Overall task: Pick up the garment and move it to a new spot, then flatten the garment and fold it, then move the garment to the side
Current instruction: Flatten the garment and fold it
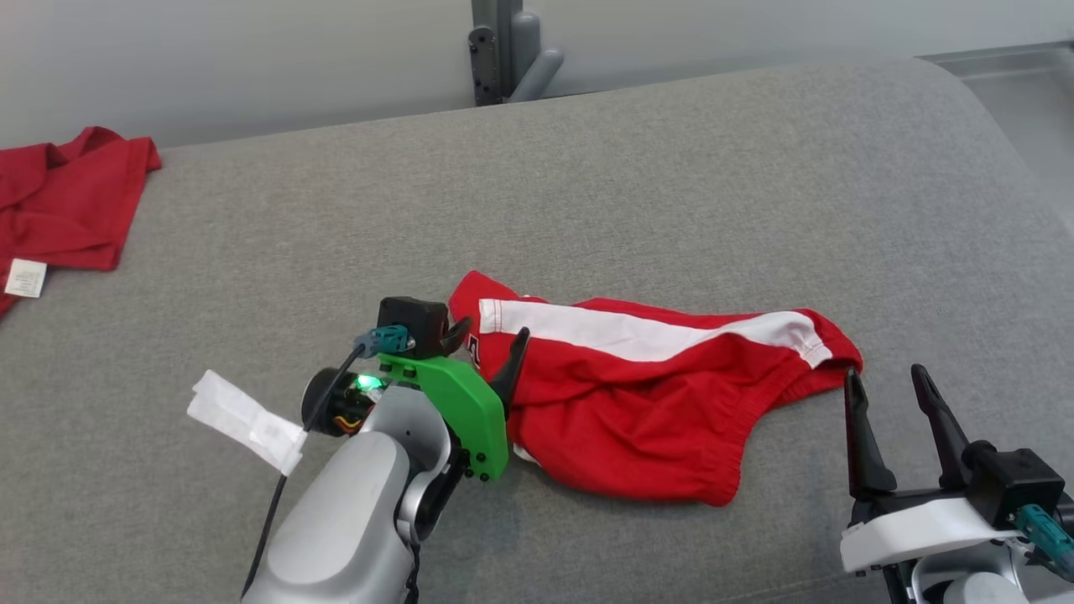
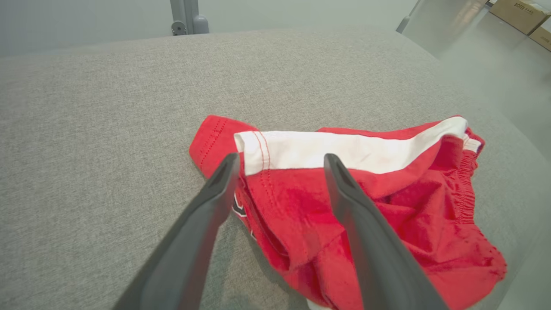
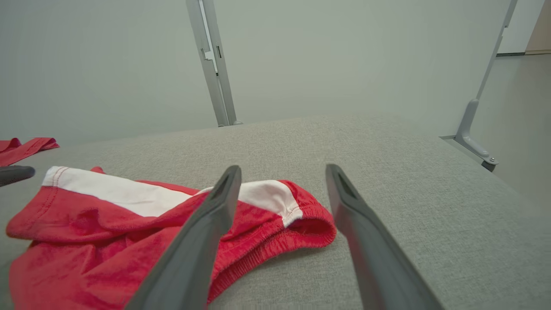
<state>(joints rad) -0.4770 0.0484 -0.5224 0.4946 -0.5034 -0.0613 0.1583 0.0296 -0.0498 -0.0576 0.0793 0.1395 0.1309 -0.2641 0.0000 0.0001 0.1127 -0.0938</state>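
The garment (image 1: 646, 394) is a pair of red shorts with a white side stripe, lying crumpled on the grey padded surface (image 1: 587, 184). My left gripper (image 1: 491, 335) is open at the garment's left end, its two dark fingers straddling the hem corner (image 2: 241, 146) from above. My right gripper (image 1: 885, 376) is open just off the garment's right end, near the elastic waistband (image 3: 297, 224). In the right wrist view the waistband lies between and just beyond the fingers. Nothing is gripped by either one.
A second red garment (image 1: 67, 197) with a white label lies at the far left edge of the surface. A white tag (image 1: 243, 419) hangs off my left arm. A grey metal post (image 1: 503, 50) stands behind the surface. The surface's right edge curves away at the far right.
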